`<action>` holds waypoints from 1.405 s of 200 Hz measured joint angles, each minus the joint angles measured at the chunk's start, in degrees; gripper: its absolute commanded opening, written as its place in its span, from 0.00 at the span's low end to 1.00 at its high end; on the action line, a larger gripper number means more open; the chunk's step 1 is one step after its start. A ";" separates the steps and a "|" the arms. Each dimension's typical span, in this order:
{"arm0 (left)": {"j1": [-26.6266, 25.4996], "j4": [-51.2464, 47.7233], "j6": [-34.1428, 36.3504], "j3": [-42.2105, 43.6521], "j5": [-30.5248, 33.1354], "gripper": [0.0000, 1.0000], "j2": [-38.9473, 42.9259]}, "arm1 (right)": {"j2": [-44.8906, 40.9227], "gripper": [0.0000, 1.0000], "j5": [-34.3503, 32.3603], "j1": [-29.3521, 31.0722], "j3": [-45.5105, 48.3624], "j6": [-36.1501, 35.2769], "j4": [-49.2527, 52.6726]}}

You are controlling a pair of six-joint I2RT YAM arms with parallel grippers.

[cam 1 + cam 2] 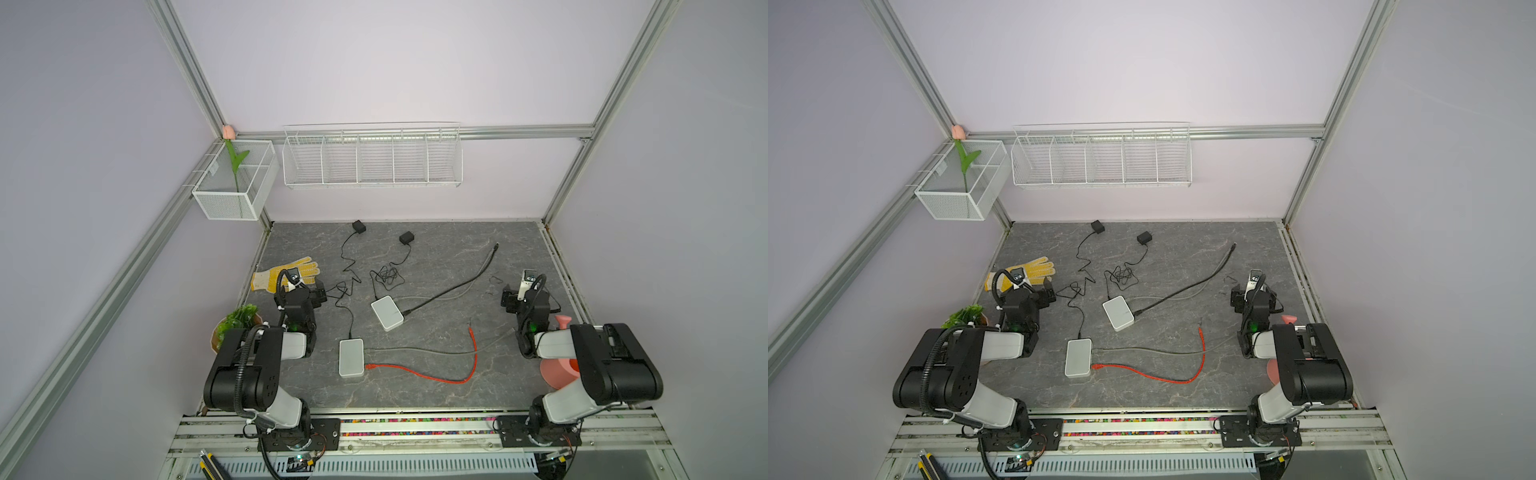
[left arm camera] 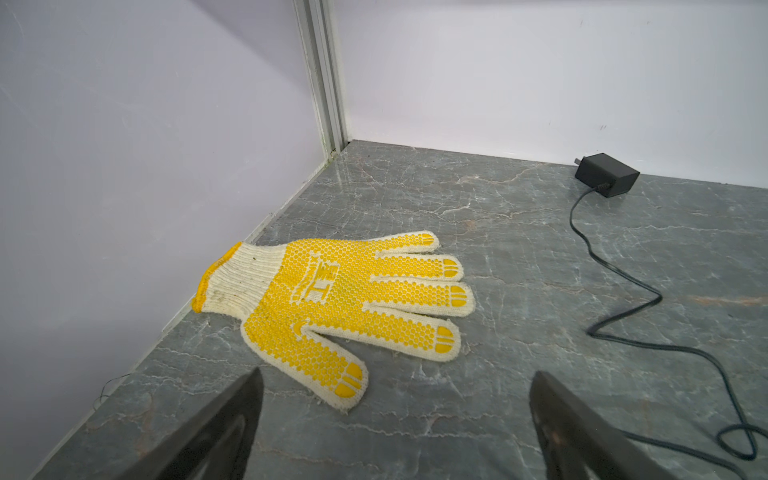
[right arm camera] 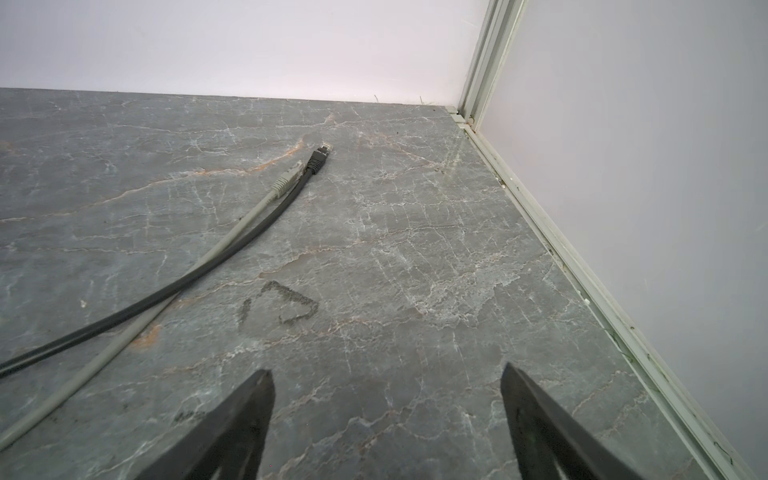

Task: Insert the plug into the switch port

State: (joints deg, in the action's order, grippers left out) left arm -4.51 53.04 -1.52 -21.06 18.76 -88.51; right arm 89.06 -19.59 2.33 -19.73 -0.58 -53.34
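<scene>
Top views: high over the front edge of the worktop (image 1: 415,399), looking down and back (near-identical coverage). Left wrist: low, close, faces far-left corner, shares the glove (image 2: 332,307). Right wrist: faces far-right corner, shares the black plug (image 3: 319,157).

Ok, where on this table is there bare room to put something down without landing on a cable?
Two bare patches: the front strip of table between the red cable and the front rail, and the far right corner between the black cable's plug and the right wall. Crowded: the middle, around the near switch, the far switch and the tangled adapter cords.
</scene>
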 measured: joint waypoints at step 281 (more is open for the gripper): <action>3.76 -1.57 1.09 -0.87 -14.60 0.99 -0.02 | -0.26 0.89 5.79 -0.85 -1.25 -0.24 2.36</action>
State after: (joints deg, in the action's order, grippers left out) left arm -0.75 51.46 -0.43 -21.93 4.16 -88.53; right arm 88.79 -13.80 1.48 -20.97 -0.82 -50.98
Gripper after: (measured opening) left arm 0.993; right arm 0.887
